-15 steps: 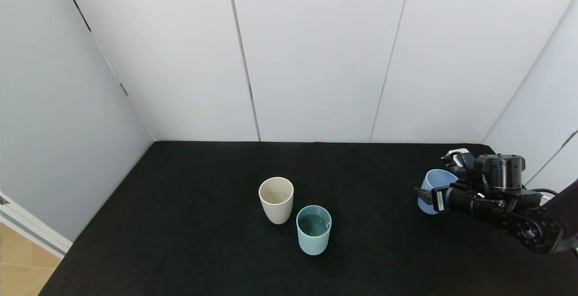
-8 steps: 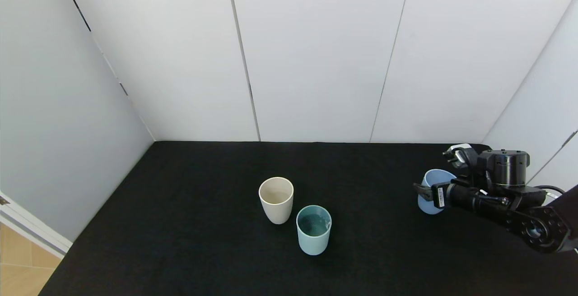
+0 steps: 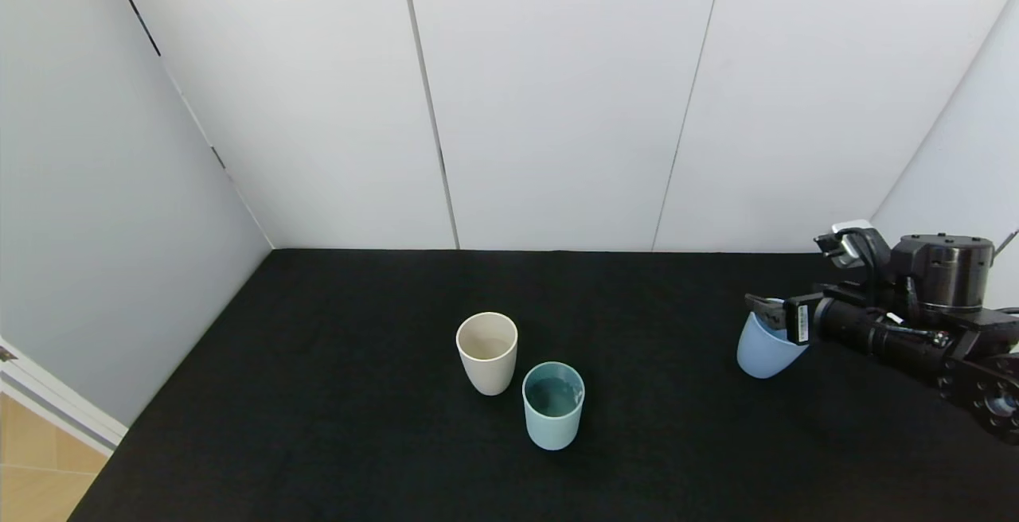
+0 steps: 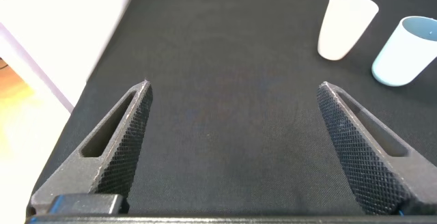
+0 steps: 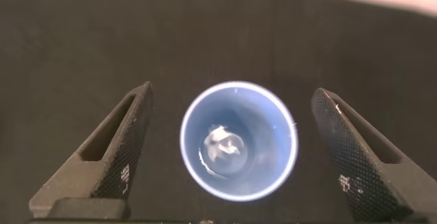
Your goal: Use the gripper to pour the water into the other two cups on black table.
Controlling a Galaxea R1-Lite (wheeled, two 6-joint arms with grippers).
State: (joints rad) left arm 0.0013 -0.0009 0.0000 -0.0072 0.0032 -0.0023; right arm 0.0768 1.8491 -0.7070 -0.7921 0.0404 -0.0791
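The cream-beige cup (image 3: 486, 351) and the pale teal cup (image 3: 552, 404) stand upright side by side at mid-table on the black table (image 3: 342, 395). Water (image 3: 553, 396) shows inside the teal cup. A periwinkle-blue cup (image 3: 763, 353) stands at the right. My right gripper (image 3: 768, 309) hovers just above its rim, open and holding nothing. In the right wrist view the cup (image 5: 239, 142) lies between the spread fingers (image 5: 123, 149), with a little water (image 5: 222, 145) at its bottom. My left gripper (image 4: 233, 91) is open and empty over bare cloth; the cream cup (image 4: 345, 26) and teal cup (image 4: 406, 53) show beyond it.
White wall panels (image 3: 557, 92) close off the back and both sides of the table. The table's left edge (image 3: 103, 466) drops to a wooden floor. Bare black cloth lies between the two middle cups and the periwinkle cup.
My right gripper has risen from around the periwinkle cup to above its rim. The cup stays on the table. The other two cups have not moved.
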